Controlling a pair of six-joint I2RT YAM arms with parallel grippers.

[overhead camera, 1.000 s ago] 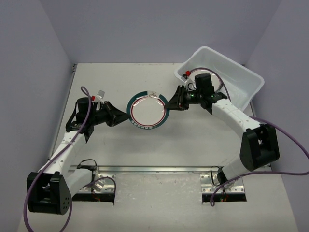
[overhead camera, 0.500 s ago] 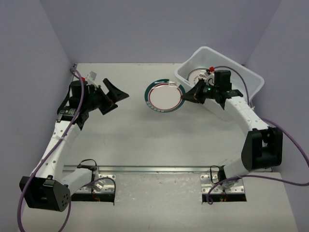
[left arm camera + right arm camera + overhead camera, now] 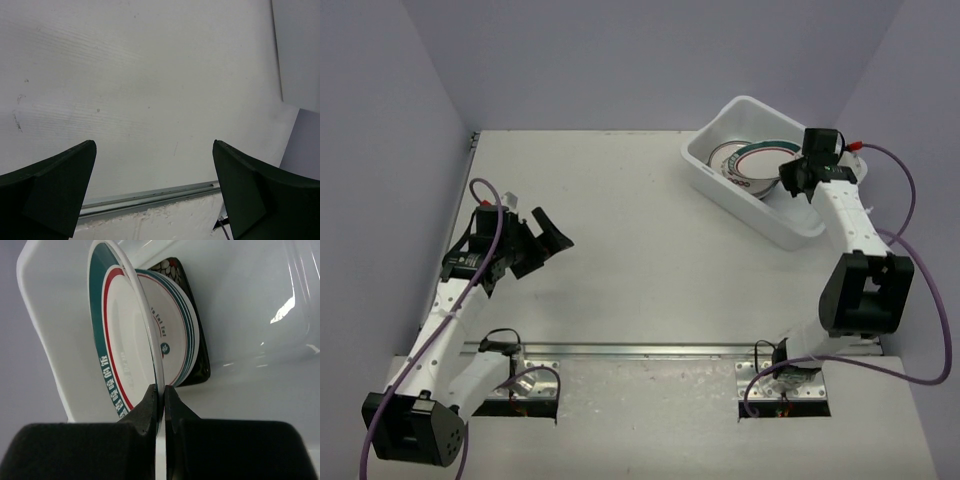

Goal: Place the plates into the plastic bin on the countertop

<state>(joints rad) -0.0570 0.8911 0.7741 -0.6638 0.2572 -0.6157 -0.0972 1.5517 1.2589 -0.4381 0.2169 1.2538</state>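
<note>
My right gripper (image 3: 788, 181) (image 3: 163, 390) is shut on the rim of a round white plate (image 3: 766, 156) (image 3: 117, 340) with a teal rim and red ring. It holds that plate over the inside of the white plastic bin (image 3: 760, 216) (image 3: 250, 315). Under it in the bin lies a stack of similar round plates (image 3: 728, 160) (image 3: 180, 335) on a black square plate (image 3: 201, 367). My left gripper (image 3: 546, 238) (image 3: 152, 146) stands open with nothing between its fingers, over the left of the countertop (image 3: 640, 250) (image 3: 150, 75).
The bin sits at an angle in the far right corner, close to the grey side wall (image 3: 910, 90). A metal rail (image 3: 640, 350) (image 3: 150, 198) runs along the countertop's front edge. Purple cables (image 3: 910, 190) trail from both arms.
The left gripper let go of the round plate and drew back to the left, opening wide. The right gripper carried the plate from mid-table to the right and into the bin.
</note>
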